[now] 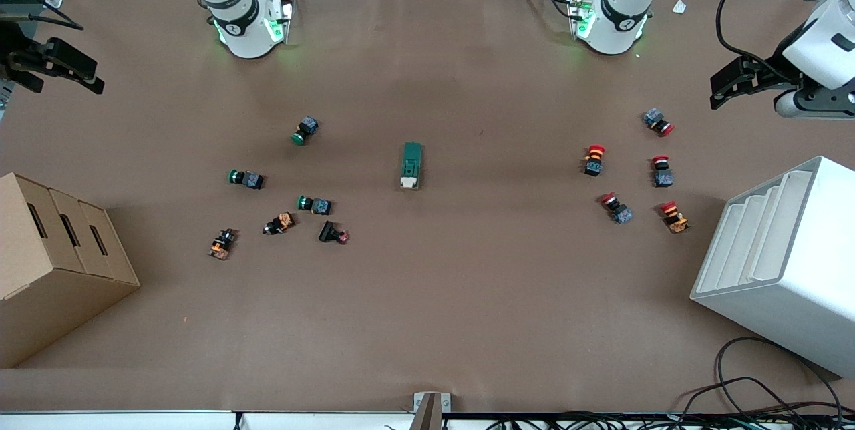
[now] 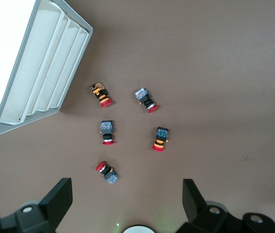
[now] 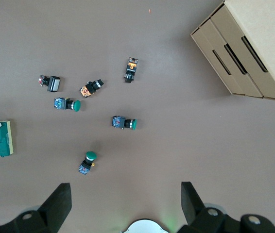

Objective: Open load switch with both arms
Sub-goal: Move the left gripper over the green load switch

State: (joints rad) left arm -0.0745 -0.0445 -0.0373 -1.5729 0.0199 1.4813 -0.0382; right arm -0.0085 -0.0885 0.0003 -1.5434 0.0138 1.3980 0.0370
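Both claws released, raised at the bench ends.

The left claw (image 1: 725, 86) hangs spread and empty over the bench edge above the white rack (image 1: 788, 250); the right claw (image 1: 67, 69) likewise over its own end, above the cardboard box (image 1: 53, 250). The switch (image 1: 411, 165) lies alone mid-bench, cream end nearer the camera, between the green buttons (image 1: 306, 130) and the red buttons (image 1: 594, 159), well apart from both claws.
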